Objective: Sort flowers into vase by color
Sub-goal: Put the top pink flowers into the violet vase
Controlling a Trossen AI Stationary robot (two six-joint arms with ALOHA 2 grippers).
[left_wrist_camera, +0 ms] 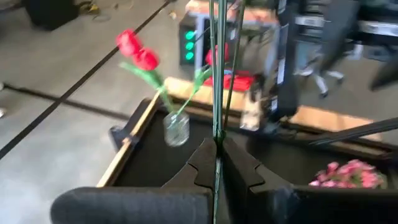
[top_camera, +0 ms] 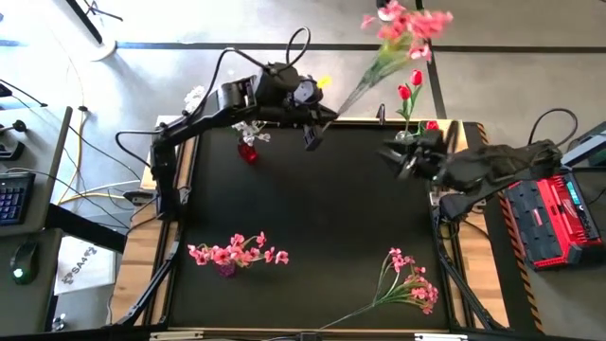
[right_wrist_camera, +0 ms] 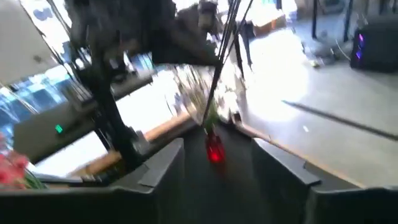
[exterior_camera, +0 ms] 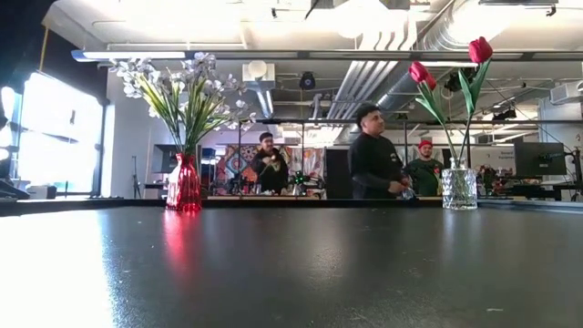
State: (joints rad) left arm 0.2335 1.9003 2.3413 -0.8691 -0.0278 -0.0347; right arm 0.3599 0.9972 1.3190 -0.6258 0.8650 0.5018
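My left gripper (top_camera: 322, 118) is raised over the table's far edge, shut on a pink flower spray (top_camera: 407, 24) whose blossoms reach out beyond that edge. A red vase (top_camera: 248, 150) with white flowers (exterior_camera: 182, 87) stands at the far left. At the far right, a clear vase (exterior_camera: 458, 187) holds red tulips (top_camera: 412, 85). My right gripper (top_camera: 402, 159) hovers open beside the clear vase, holding nothing. More pink flowers (top_camera: 237, 254) sit in a small purple vase at the near left. Another pink spray (top_camera: 409, 284) lies flat at the near right. My left gripper pinches the spray's thin green stems (left_wrist_camera: 217, 134) between its two fingers (left_wrist_camera: 245, 165), well below the blossoms. The stems run on past the fingertips, away from the gripper. The spray is lifted clear of the table, slanting up and out toward the far right.
Wooden borders (top_camera: 156, 251) frame the black table. A red-and-black case (top_camera: 554, 218) sits off the right side and a keyboard (top_camera: 11, 194) off the left. People stand in the room behind the table (exterior_camera: 373, 155). The black middle of the table (top_camera: 312, 208) is bare.
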